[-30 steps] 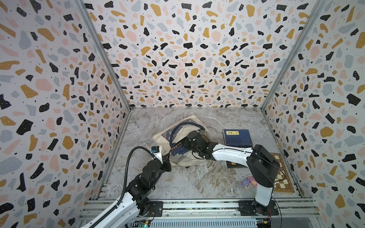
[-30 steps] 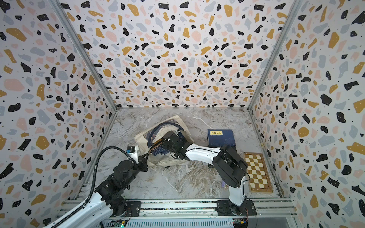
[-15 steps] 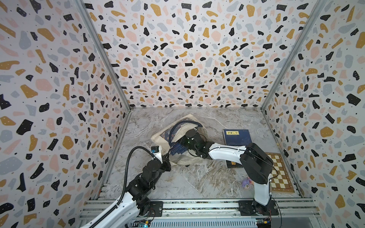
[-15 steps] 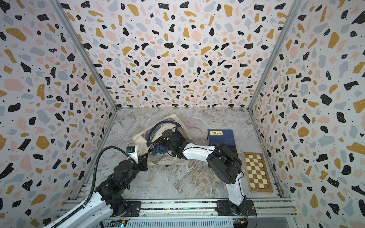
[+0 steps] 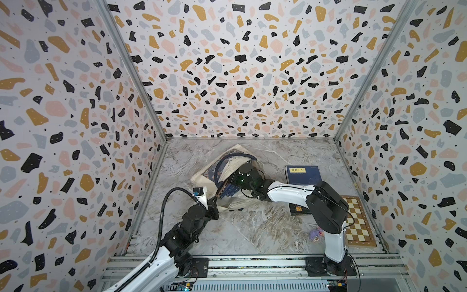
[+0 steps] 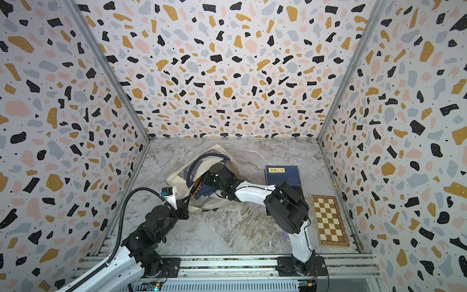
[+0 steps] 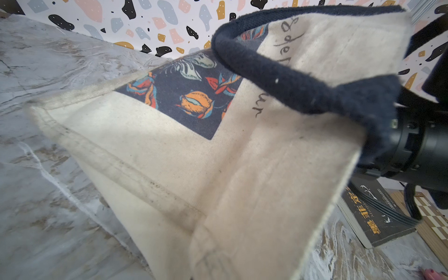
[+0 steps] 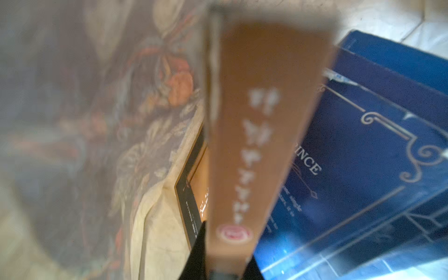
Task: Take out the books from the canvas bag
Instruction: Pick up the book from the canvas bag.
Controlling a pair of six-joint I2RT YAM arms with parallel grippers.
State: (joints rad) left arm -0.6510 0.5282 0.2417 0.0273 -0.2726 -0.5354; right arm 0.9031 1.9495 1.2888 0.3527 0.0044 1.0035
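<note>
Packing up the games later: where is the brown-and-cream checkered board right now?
In both top views the brown-and-cream checkered board lies flat on the marble table, far right by the speckled wall, near the dark book with orange lettering.

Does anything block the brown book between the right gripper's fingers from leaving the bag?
Nothing solid. The right gripper grips the brown book in the canvas bag's mouth, which the left gripper holds up. Only the navy handle arching over the opening might snag.

Marble tabletop (image 5: pixel 240 227) carries canvas bag (image 5: pixel 236 161), navy book (image 5: pixel 303 177), dark book (image 5: pixel 298 210), checkerboard (image 5: pixel 358 225).
</note>
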